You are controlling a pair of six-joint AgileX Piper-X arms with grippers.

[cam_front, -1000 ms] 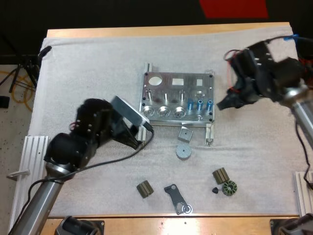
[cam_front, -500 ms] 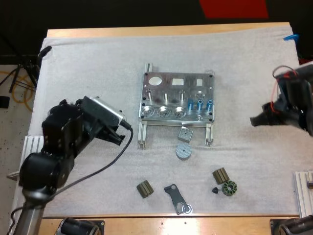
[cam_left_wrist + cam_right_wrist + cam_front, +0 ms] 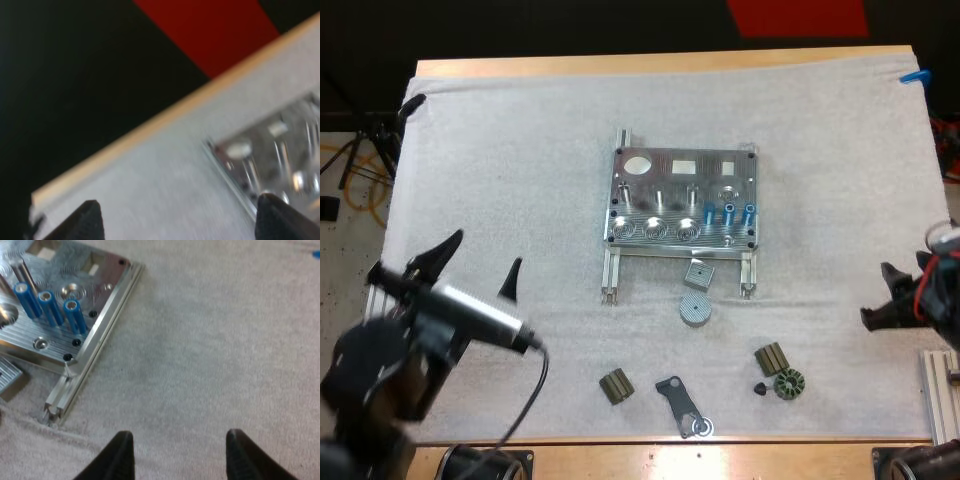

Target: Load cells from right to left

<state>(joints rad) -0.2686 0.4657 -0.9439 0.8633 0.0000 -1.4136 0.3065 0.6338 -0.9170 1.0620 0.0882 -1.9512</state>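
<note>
Mat (image 3: 520, 150), fixture (image 3: 650, 186) with three blue cylinders (image 3: 728, 212)

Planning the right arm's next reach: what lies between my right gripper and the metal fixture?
Bare white mat lies between the right gripper and the metal fixture; the right wrist view shows it.

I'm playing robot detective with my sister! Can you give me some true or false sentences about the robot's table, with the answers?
1. Three blue cylinders stand in the metal fixture. True.
2. The right gripper holds a blue cylinder. False: it is open and empty over bare mat.
3. The left gripper is open. True.
4. The round grey disc sits on top of the metal fixture. False: it lies on the mat beside it.
</note>
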